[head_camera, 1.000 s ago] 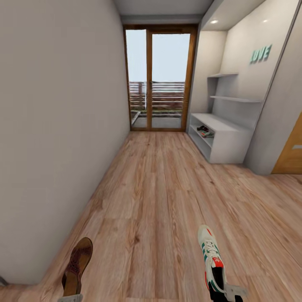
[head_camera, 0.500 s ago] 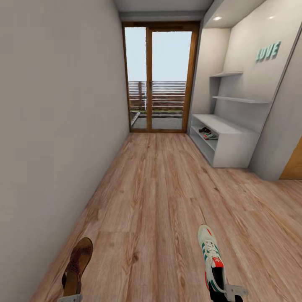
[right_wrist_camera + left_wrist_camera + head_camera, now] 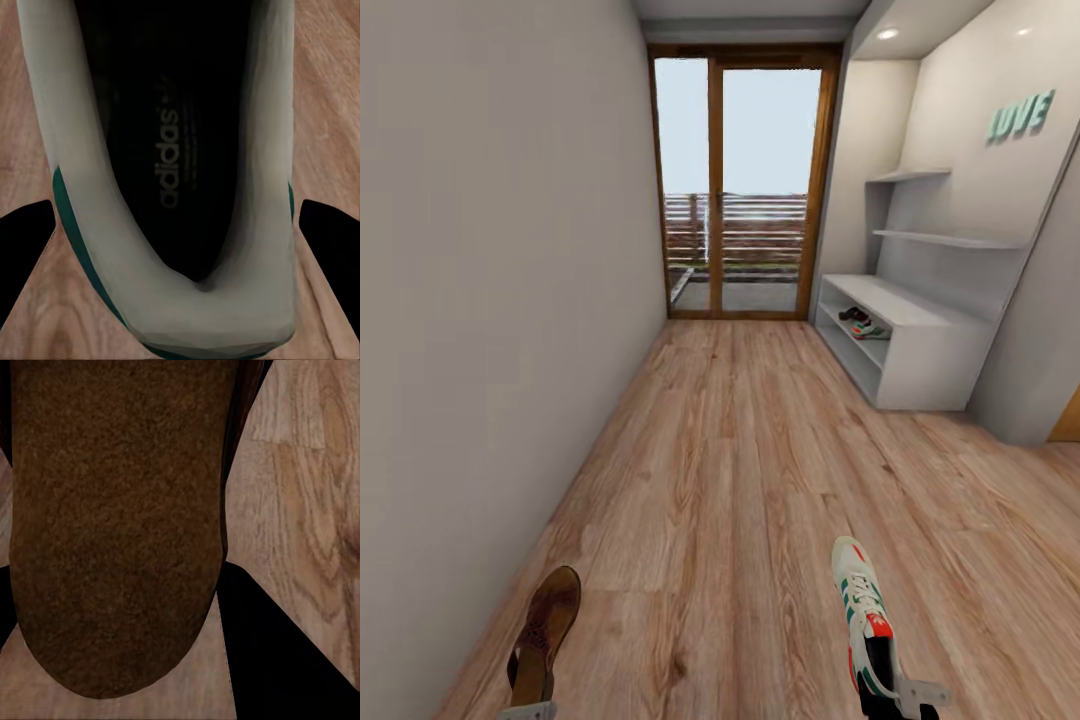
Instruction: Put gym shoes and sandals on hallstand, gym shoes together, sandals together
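1. The right gripper (image 3: 900, 700), at the lower right of the head view, is clamped on the heel of a gym shoe (image 3: 863, 610). In the right wrist view the shoe's dark opening (image 3: 176, 150) sits between the two dark fingers (image 3: 26, 255).
2. The left gripper (image 3: 528, 712), at the lower left edge, holds a brown sandal (image 3: 545, 635) by its heel end, toe pointing up the frame. In the left wrist view the sandal (image 3: 120, 525) covers most of the picture, so I judge the gripper closed on it rather than see the contact.
3. Both shoes hang above the floor (image 3: 740, 480).
4. The shoe rack (image 3: 920, 350) stands in the right middle of the head view, under the mint letters (image 3: 1020, 115), well apart from the robot. A second gym shoe (image 3: 872, 330) and a dark item behind it, too small to identify, lie on its middle shelf.
5. Risks: each shoe is pinched at one end only, so a jolt while driving could swing or drop it. The long toes may clip the rack's edge on approach.
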`<state>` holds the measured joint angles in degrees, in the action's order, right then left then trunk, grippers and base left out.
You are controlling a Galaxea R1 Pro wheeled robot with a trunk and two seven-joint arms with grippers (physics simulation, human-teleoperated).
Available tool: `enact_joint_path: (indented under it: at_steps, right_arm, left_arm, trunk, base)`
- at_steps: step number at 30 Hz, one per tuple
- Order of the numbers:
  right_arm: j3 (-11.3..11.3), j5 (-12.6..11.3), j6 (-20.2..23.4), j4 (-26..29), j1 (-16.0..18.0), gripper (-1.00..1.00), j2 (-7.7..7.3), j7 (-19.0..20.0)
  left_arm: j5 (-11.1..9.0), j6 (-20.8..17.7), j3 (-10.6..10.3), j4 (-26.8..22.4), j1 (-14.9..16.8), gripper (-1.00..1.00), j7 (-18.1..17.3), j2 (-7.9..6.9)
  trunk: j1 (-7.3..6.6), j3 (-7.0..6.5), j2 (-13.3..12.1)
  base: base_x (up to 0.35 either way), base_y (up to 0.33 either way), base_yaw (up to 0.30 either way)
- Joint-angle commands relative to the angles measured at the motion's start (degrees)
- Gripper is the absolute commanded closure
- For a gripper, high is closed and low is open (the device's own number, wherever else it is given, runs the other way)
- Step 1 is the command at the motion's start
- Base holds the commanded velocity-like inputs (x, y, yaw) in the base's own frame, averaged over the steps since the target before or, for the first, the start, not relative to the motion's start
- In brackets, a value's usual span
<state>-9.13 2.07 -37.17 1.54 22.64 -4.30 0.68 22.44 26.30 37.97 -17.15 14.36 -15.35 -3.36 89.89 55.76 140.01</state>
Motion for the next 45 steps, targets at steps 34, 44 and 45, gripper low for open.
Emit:
enact_joint_path:
  at_steps: [34, 44, 45]
  right_arm:
    - [-0.3, 0.2, -0.2, 0.0, 0.0, 1.0, 0.0, 0.1]
    - [-0.3, 0.2, -0.2, 0.0, 0.0, 1.0, 0.01, 0.1]
    - [-0.3, 0.2, -0.2, 0.0, 0.0, 1.0, 0.0, 0.1]
  left_arm:
    - [0.3, 0.2, 0.5, 0.0, 0.1, 1.0, -0.4, 0.02]
    - [0.3, 0.2, 0.5, 0.0, 0.1, 1.0, -0.4, 0.02]
    - [0.3, 0.2, 0.5, 0.0, 0.1, 1.0, -0.4, 0.02]
  trunk:
    - [0.02, 0.05, 0.0]
    - [0.02, 0.05, 0.0]
    - [0.02, 0.05, 0.0]
  base:
    - [0.338, 0.0, 0.0]
    - [0.338, 0.0, 0.0]
    - [0.338, 0.0, 0.0]
